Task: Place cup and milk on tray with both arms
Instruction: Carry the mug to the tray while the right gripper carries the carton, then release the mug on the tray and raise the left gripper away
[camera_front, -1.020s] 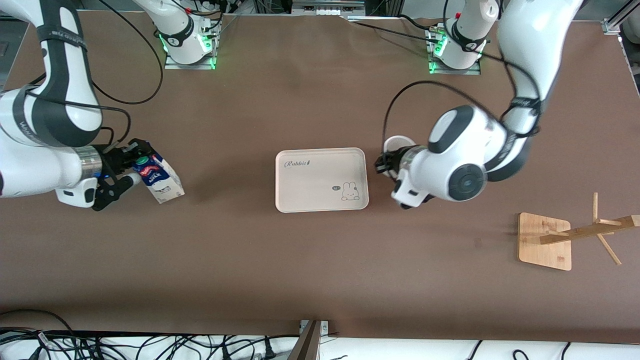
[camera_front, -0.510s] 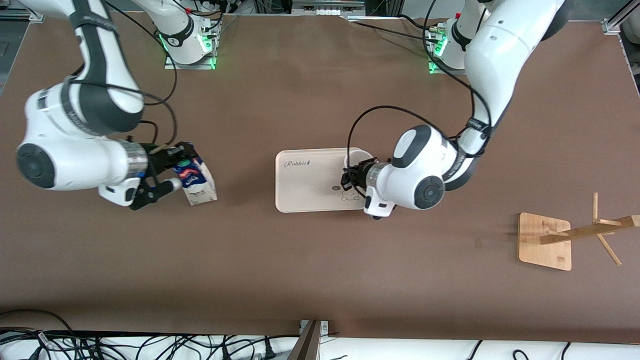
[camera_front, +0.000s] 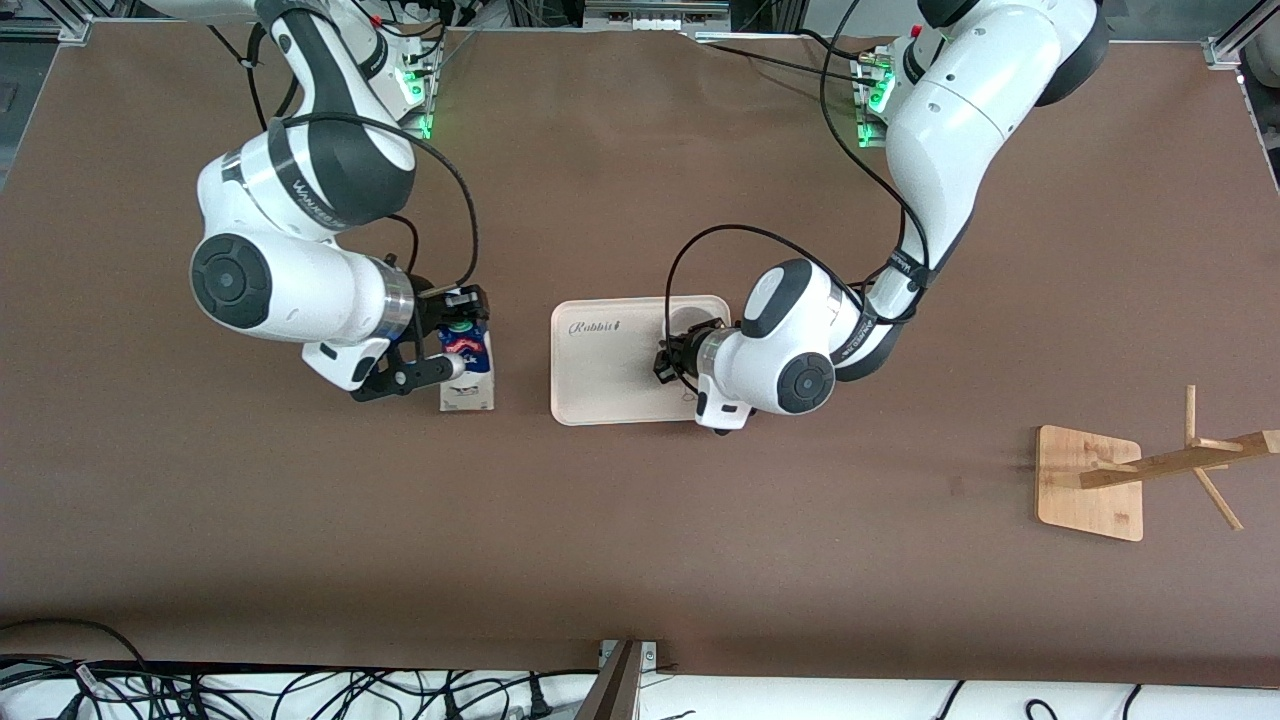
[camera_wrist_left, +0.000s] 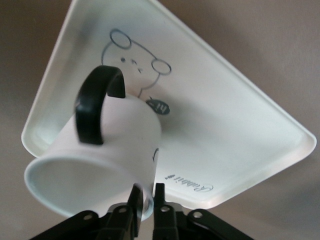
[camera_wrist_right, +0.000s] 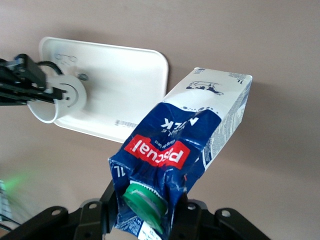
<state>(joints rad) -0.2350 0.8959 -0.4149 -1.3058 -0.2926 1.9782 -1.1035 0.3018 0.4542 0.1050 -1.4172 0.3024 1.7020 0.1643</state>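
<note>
Neither thing is resting on the tray (camera_front: 600, 375) yet. The left gripper (camera_front: 672, 362) is pinching the rim of the cup (camera_front: 684, 322) and holding it tipped over the tray's end toward the left arm; setting it down and letting go are left. The right gripper (camera_front: 462, 342) is clamping the milk (camera_front: 467, 372) by its top, beside the tray over the table (camera_front: 640, 540). Compared with a second ago, both arms are much closer to the tray.

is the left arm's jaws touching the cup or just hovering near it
Touching. In the left wrist view the left gripper has its jaws pinched on the rim wall of the cup, one inside and one outside, holding it over the tray.
</note>
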